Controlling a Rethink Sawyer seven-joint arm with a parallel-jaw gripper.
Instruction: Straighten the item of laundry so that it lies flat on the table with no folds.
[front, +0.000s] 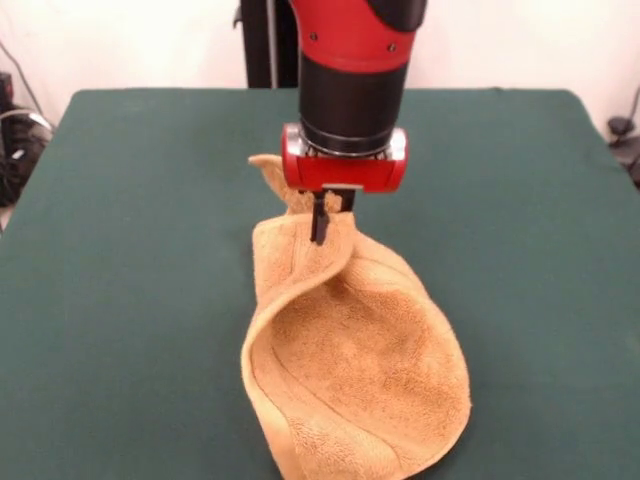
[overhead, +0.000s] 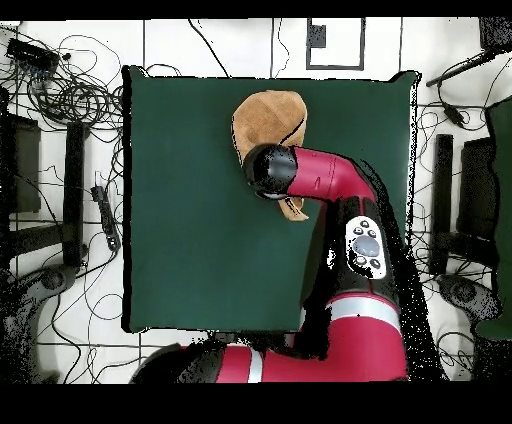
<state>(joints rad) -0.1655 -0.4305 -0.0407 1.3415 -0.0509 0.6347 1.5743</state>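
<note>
Green cloth covered the tabletop (front: 130, 250), with tangled cables (overhead: 70, 95) on the floor beyond its edges. Near the tabletop's middle, the end effector (front: 322, 222) was clamped on a raised fold of the golden-orange towel (front: 360, 370). From that pinch the towel hung and spread onto the tabletop, curled and cupped with its edges rolled up, one corner poking out behind the end effector.

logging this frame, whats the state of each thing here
towel: lifted by one part, curled over itself, lower end on the table, not flat
gripper: shut on the towel's upper edge, above the table
table: green cloth, towel resting partly on it
</note>
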